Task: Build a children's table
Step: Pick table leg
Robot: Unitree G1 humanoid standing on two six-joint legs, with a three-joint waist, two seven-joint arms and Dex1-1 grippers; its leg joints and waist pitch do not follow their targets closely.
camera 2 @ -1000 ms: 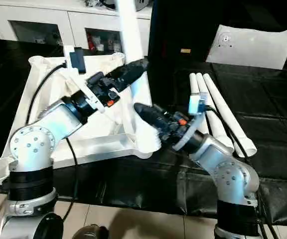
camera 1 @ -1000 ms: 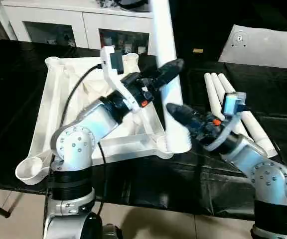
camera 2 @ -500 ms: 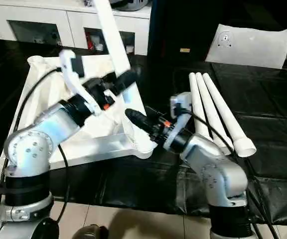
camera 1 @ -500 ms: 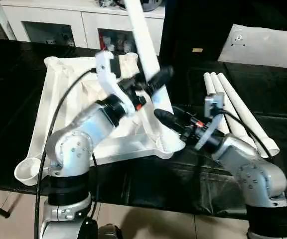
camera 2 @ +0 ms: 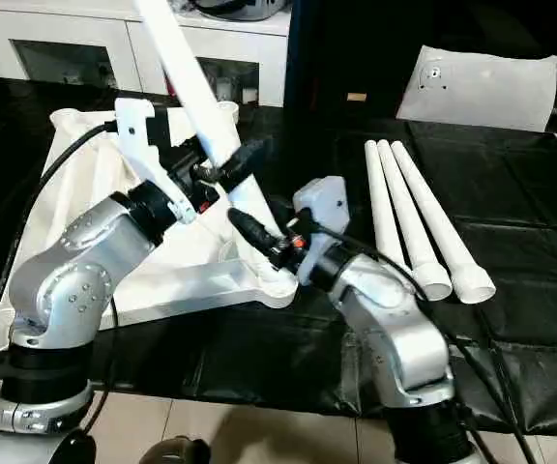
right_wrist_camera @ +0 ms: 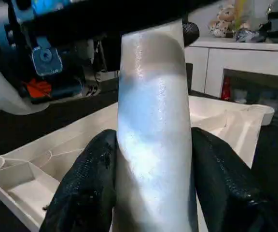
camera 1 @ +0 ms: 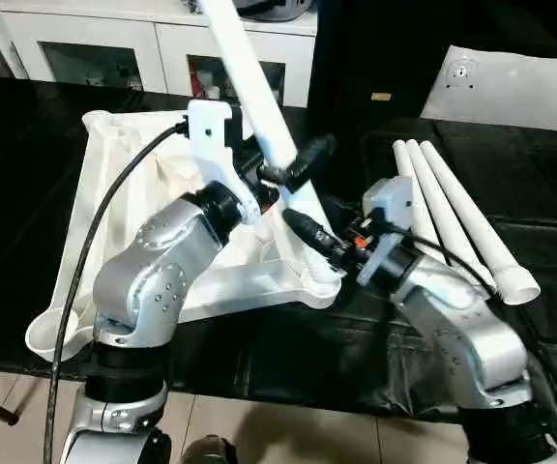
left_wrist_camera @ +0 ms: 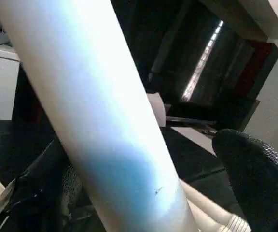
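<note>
Leg (camera 1: 259, 97) is standing tilted in the near corner socket (camera 1: 319, 280) of the upturned top (camera 1: 114, 184); my right tool (right_wrist_camera: 151, 183) is pinching it low, left tool (camera 1: 283, 169) spread beside it, so I am straightening before pressing.

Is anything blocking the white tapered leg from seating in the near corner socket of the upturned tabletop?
Nothing visible does. The white tapered leg already stands tilted with its foot at the near corner socket of the upturned tabletop, right gripper clamped on it.

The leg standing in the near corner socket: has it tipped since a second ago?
Yes. The leg stood nearly upright; now its top leans toward the robot's left, over the tabletop.
</note>
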